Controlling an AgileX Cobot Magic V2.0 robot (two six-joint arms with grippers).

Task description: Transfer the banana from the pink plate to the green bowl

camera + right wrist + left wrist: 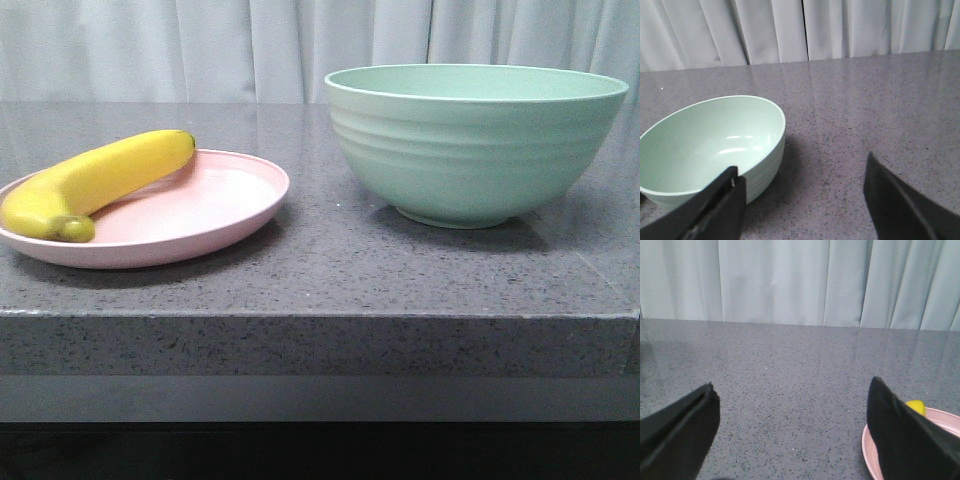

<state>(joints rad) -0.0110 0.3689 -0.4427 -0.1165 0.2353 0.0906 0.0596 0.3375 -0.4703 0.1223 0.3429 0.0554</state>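
Observation:
The yellow banana (pixel 95 182) lies on the pink plate (pixel 215 215) at the left of the counter in the front view. The mint-green bowl (pixel 470 140) stands empty at the right. Neither gripper shows in the front view. In the left wrist view my left gripper (pixel 790 400) is open and empty over bare counter, with the plate's rim (pixel 870 452) and a banana tip (pixel 916 406) beside its one finger. In the right wrist view my right gripper (pixel 802 175) is open and empty, with the bowl (pixel 710 142) just beyond one finger.
The grey speckled counter (pixel 330 270) has a front edge close to the camera. Pale curtains (pixel 250 45) hang behind it.

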